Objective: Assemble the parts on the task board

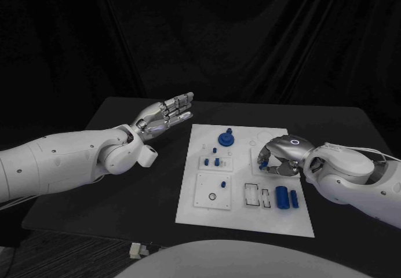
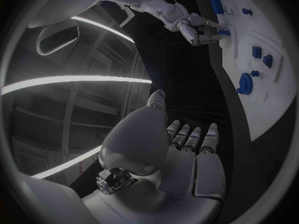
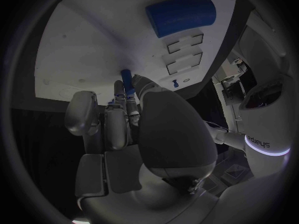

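Note:
The white task board (image 1: pixel 242 200) lies in the middle of the black table. My right hand (image 1: pixel 280 155) hangs over the board's right side with its fingers curled down. It pinches a small blue peg (image 3: pixel 126 79) whose far end is in the air above the board; the same peg (image 2: pixel 223 33) is visible in the left wrist view. My left hand (image 1: pixel 163 119) is raised left of the board, turned on its side, fingers straight and holding nothing. A large round blue part (image 1: pixel 225 139) stands at the board's far end.
Two blue cylinders (image 1: pixel 287 197) lie near the board's right front, beside rectangular slots (image 1: pixel 255 196). Small blue pegs (image 1: pixel 215 162) stand in the board's middle left. A small white object (image 1: pixel 135 249) sits at the table's front edge.

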You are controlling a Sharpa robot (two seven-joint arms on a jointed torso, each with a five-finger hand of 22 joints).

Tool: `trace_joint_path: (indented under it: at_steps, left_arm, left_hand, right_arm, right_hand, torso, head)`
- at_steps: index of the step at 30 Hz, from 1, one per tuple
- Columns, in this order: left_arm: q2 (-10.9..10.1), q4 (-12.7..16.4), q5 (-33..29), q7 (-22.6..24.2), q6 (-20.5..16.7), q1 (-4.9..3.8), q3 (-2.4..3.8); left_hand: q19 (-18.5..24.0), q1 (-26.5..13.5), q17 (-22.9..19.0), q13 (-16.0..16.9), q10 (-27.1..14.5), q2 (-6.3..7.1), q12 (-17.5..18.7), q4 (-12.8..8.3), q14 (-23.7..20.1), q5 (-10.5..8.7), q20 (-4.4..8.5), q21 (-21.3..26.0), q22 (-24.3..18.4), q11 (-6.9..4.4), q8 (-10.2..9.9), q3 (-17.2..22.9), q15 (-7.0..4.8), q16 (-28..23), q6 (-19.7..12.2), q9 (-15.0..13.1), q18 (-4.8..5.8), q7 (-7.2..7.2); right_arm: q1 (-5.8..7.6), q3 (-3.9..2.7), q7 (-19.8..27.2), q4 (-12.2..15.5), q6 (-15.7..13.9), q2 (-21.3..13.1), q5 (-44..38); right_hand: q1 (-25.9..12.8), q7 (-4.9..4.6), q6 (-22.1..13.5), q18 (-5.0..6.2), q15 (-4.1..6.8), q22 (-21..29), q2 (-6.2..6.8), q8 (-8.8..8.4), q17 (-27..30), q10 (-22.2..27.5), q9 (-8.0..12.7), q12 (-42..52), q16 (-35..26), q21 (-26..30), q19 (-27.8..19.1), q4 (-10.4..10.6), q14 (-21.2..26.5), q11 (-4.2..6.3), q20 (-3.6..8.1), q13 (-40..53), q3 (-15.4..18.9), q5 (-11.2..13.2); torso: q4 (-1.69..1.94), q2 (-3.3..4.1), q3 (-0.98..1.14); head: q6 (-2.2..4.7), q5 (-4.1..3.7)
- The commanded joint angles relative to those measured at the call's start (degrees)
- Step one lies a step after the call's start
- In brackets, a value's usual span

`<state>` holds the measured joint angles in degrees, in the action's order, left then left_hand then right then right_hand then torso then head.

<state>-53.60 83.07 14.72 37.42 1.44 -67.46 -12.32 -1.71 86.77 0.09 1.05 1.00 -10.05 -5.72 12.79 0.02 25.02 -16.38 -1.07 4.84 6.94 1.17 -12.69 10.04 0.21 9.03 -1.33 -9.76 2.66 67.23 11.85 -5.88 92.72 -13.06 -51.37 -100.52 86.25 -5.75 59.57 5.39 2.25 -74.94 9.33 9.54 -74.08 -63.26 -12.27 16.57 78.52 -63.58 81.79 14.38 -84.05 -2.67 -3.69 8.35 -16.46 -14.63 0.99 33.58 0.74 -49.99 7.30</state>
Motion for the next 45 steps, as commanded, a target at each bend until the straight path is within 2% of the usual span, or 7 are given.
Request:
trace_joint_path:
  at_steps: [1,16,29,37,43,44,45]
  left_arm:
    - [0.12,0.05,-0.4,0.48,0.69,0.08,0.06]
    - [0.15,-0.04,-0.4,0.37,0.67,0.18,0.06]
    - [0.23,-0.18,-0.4,0.32,0.65,0.23,0.06]
    - [0.16,-0.03,-0.4,0.58,0.37,0.25,0.06]
    - [-0.02,0.06,-0.4,0.7,0.11,0.26,0.06]
    - [-0.04,0.06,-0.4,0.76,0.01,0.26,0.06]
    - [-0.03,0.05,-0.4,0.81,-0.09,0.27,0.06]
  left_hand:
    - [0.08,0.71,-0.09,0.07,0.22,-0.05,-0.15,-0.19,-0.02,0.18,-0.37,-0.19,0.05,0.21,0.28,-0.01,0.28,-0.21,0.19,-0.06,-0.26,0.05]
    - [0.05,0.75,-0.09,0.06,0.24,-0.17,-0.16,-0.27,-0.02,0.31,-0.39,-0.2,0.07,0.15,0.27,0.02,0.48,-0.21,0.22,-0.06,-0.25,0.14]
    - [0.05,0.75,-0.09,0.06,0.24,-0.17,-0.16,-0.27,-0.02,0.31,-0.39,-0.2,0.07,0.15,0.27,0.02,0.48,-0.21,0.22,-0.06,-0.25,0.14]
    - [0.07,0.79,-0.09,0.05,0.23,-0.23,-0.13,-0.33,-0.02,0.39,-0.39,-0.19,-0.02,0.13,0.25,0.03,0.52,-0.21,0.16,-0.04,-0.23,0.15]
    - [0.11,0.77,-0.09,0.04,0.22,-0.41,-0.11,-0.57,-0.02,0.43,0.36,-0.16,-0.14,0.08,0.22,-0.1,-0.72,-0.21,0.22,-0.04,-0.44,0.59]
    - [0.15,0.72,-0.09,0.04,0.22,-0.45,-0.1,-0.61,-0.02,0.41,0.73,-0.13,-0.23,-0.02,0.23,-0.17,-0.95,-0.21,0.26,-0.04,-0.52,0.75]
    - [0.19,0.68,-0.09,0.04,0.22,-0.49,-0.1,-0.68,-0.02,0.44,1.31,-0.11,-0.3,-0.17,0.22,-0.25,-1.42,-0.21,0.28,-0.04,-0.55,0.98]
  right_arm:
    - [-0.06,-0.04,0.04,0.61,-1.11,-0.32,-0.18]
    - [2.5,-0.05,-0.7,3.3,-1.99,-1.83,-0.18]
    - [6.21,-0.06,-1.13,9.59,-3.1,-2.29,-0.18]
    - [5.45,-0.05,-0.96,11.79,-2.58,-0.07,-1.03]
    - [3.66,-0.05,-0.18,12.46,-2.89,2.49,-3.96]
    - [3.18,-0.05,0.07,12.35,-2.79,3.4,-4.32]
    - [2.86,-0.05,0.26,12.22,-2.6,4.08,-4.5]
  right_hand:
    - [0.41,-0.07,0.41,-0.54,-0.08,-8.61,0.05,0.24,0.08,-0.33,-0.05,-0.23,-0.22,-0.16,0.26,-0.08,-1.97,-0.12,-0.12,-0.04,-0.36,-0.27]
    - [0.51,-0.16,0.66,-0.59,-0.26,-8.66,0.05,0.31,0.25,-0.59,-0.16,-0.38,-0.34,-0.38,0.28,-0.18,-1.9,-0.16,-0.23,-0.14,-0.63,-0.28]
    - [0.66,-0.28,1.07,-0.72,-0.55,-8.8,0.04,0.42,-0.08,-1.11,-0.33,-0.52,-0.09,-0.94,0.41,-0.33,-1.99,-0.2,-0.43,-0.24,-1.01,-0.31]
    - [0.78,-0.42,1.16,-0.73,-0.7,-8.83,0.02,0.38,-0.16,-1.34,-0.39,-0.66,-0.01,-1.06,0.44,-0.45,-2.03,-0.27,-0.54,-0.33,-1.29,-0.33]
    - [1.21,-0.59,1.04,-0.71,-0.89,-8.81,0.1,0.17,-0.21,-1.43,-0.44,-1.04,0.07,-0.98,0.39,-0.85,-2.06,-0.43,-0.75,-0.52,-1.84,-0.51]
    - [1.48,-0.7,1.07,-0.73,-0.97,-8.88,-0.05,-0.1,-0.29,-1.7,-0.5,-1.61,0.17,-1.33,0.46,-0.85,-2.08,-0.54,-0.92,-0.84,-3.66,3.12]
    - [1.48,-0.7,1.07,-0.73,-0.97,-8.88,-0.05,-0.1,-0.29,-1.7,-0.5,-1.61,0.17,-1.33,0.46,-0.85,-2.08,-0.54,-0.92,-0.84,-3.66,3.12]
  torso:
    - [-0.03,-0.01,0.0]
    - [-0.01,-0.02,-0.01]
    - [-0.01,-0.01,-0.01]
    - [-0.01,-0.03,-0.02]
    - [0.03,-0.03,-0.02]
    - [0.05,-0.01,-0.02]
    - [0.05,0.01,-0.02]
  head:
    - [-0.01,0.05]
    - [-0.01,0.2]
    - [-0.01,0.2]
    - [-0.01,0.79]
    - [-0.01,1.03]
    - [-0.01,0.98]
    - [-0.01,0.92]
